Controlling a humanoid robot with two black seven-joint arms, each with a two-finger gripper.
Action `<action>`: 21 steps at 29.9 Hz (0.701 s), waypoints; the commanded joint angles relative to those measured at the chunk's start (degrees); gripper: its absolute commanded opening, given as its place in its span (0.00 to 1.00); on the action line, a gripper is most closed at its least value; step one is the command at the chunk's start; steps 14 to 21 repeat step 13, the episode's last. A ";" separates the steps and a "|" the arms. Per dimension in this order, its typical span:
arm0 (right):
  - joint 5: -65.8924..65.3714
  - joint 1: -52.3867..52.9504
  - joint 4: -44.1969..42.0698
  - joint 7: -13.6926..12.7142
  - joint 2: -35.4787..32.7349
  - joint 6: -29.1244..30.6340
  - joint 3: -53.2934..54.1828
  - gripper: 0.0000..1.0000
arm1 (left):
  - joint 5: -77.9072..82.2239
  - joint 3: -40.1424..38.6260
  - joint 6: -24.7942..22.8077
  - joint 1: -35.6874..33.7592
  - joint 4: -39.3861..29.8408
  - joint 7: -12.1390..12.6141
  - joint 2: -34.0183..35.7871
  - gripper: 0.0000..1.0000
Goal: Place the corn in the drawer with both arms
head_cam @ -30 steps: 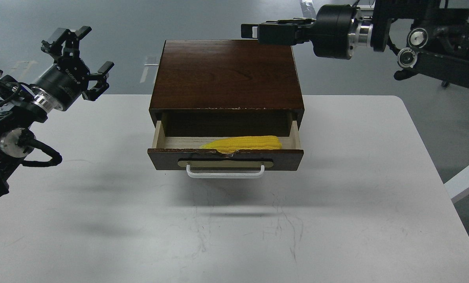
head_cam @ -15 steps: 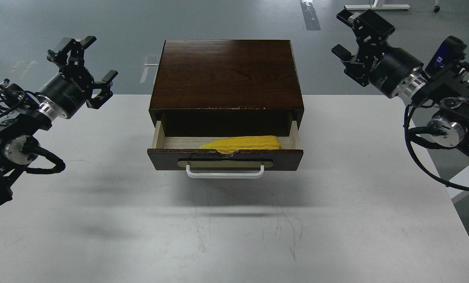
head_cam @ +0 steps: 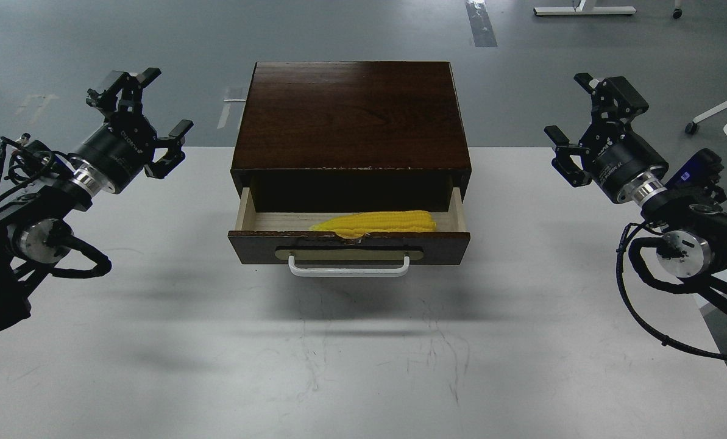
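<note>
corn [head_cam: 376, 222] seen lying in the open drawer [head_cam: 346, 231] | left fingers [head_cam: 133, 113] spread, right fingers [head_cam: 601, 119] spread | both held well off to the sides, nothing gripped

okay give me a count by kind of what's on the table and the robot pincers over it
Corn cob: 1, lying in the open drawer
Wooden drawer box: 1
Pincers: 2, left pincer and right pincer, both open and empty
Total: 4
</note>
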 commanded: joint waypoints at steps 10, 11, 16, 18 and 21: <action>-0.12 -2.70 -1.80 0.01 2.07 0.82 1.55 1.00 | 0.01 -0.09 0.00 0.13 0.00 0.00 -0.88 0.98; -0.12 -2.70 -1.80 0.01 2.07 0.82 1.55 1.00 | 0.01 -0.09 0.00 0.13 0.00 0.00 -0.88 0.98; -0.12 -2.79 -1.80 0.01 2.07 0.82 1.55 1.00 | -0.08 -0.09 0.00 0.13 0.00 0.00 -0.88 0.98; -0.12 -2.79 -1.80 0.01 2.07 0.82 1.55 1.00 | -0.08 -0.09 0.00 0.13 0.00 0.00 -0.88 0.98; -0.12 -2.79 -1.80 0.01 2.07 0.82 1.55 1.00 | -0.08 -0.09 0.00 0.13 0.00 0.00 -0.88 0.98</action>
